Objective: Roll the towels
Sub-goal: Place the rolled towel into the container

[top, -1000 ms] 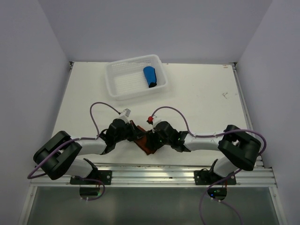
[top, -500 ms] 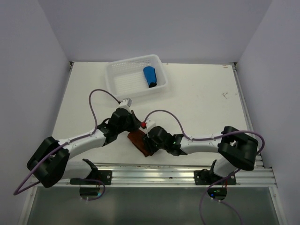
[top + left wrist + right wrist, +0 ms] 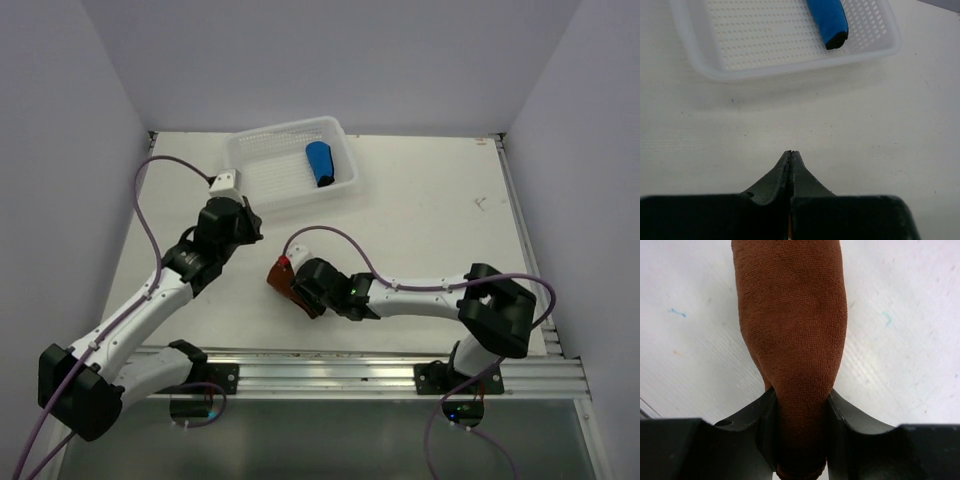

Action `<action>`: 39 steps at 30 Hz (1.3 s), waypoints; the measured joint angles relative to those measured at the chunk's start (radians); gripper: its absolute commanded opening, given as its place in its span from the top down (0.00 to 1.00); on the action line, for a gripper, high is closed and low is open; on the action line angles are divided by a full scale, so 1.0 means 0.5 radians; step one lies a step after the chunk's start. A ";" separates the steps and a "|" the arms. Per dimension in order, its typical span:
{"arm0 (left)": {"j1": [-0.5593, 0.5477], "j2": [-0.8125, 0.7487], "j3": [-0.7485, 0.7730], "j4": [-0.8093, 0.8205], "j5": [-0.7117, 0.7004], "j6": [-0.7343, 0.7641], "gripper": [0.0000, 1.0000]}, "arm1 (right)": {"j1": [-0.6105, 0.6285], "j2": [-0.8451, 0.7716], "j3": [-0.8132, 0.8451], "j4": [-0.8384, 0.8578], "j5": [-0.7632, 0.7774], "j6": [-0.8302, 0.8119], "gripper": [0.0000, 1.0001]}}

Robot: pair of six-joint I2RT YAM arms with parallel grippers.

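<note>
Rust-brown cloth, rolled into a thick cylinder, is now clamped between the jaws of the right gripper, whose fingers are pressed into both sides of the rust-brown towel. The roll extends straight ahead of that gripper and is held just off the white surface. A second ago both grippers were crowded together over this towel. Since then the right gripper's jaws have been narrowed onto the roll, and the left gripper has been swung away, ahead and to the left of the right gripper. The left gripper is fully closed with nothing held, as is shown in its own wrist view.

From this it may be judged that the rolling of the brown towel is finished or nearly so, and that the roll has been handed to one arm for carrying.

Ahead of the left gripper the white mesh basket is seen, well apart from the right gripper. The blue towel, already rolled, lies in the basket's right part, with bare mesh left beside it. The blue towel is also seen in the left wrist view.

The left arm now stands near the line from the held roll to the basket and may have to be cleared. A purple cable loops just above the right gripper. Loosening of the roll under a light grip is a likely risk.
</note>
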 measured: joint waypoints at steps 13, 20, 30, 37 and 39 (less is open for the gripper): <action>0.008 -0.336 -0.010 -0.193 -0.499 0.207 1.00 | -0.285 0.342 1.181 -0.217 -0.245 -0.216 1.00; 0.009 -0.274 -0.045 -0.240 -0.532 0.226 1.00 | -0.488 1.028 2.249 -0.362 -0.489 -0.124 1.00; 0.009 -0.294 -0.045 -0.251 -0.536 0.263 1.00 | -0.831 1.588 2.887 -0.443 -0.663 0.216 1.00; 0.009 -0.409 -0.045 -0.237 -0.543 0.263 1.00 | -0.962 1.720 2.887 -0.443 -0.696 0.340 1.00; 0.009 -0.410 -0.045 -0.233 -0.543 0.263 1.00 | -0.970 1.758 2.889 -0.445 -0.702 0.352 1.00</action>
